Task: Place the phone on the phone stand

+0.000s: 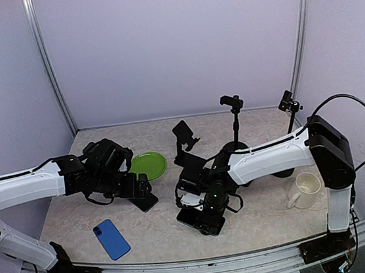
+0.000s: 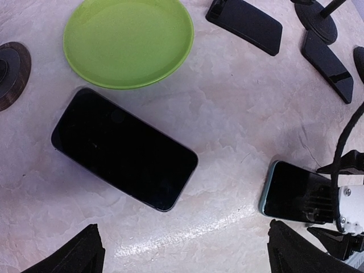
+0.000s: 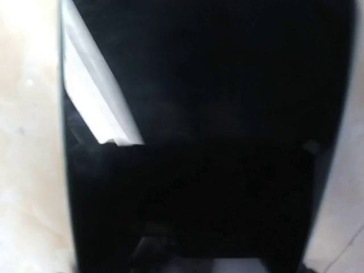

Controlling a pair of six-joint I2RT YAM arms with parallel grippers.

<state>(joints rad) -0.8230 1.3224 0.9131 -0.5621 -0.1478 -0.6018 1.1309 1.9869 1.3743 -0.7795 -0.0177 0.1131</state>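
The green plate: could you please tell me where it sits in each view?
Top external: green plate just left of centre.
Left wrist: plate at the top, left of centre.
Right wrist: not in it.
Shared landmark: black phone lying flat just nearer than the plate.

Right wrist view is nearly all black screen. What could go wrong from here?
The phone lies flat on the table and fills the right wrist view. The right gripper's fingers are not visible there, so they may miss its edges and slip.
The left gripper hovers open over a second black phone close by. Lifting toward the phone stand could bump the arms together.
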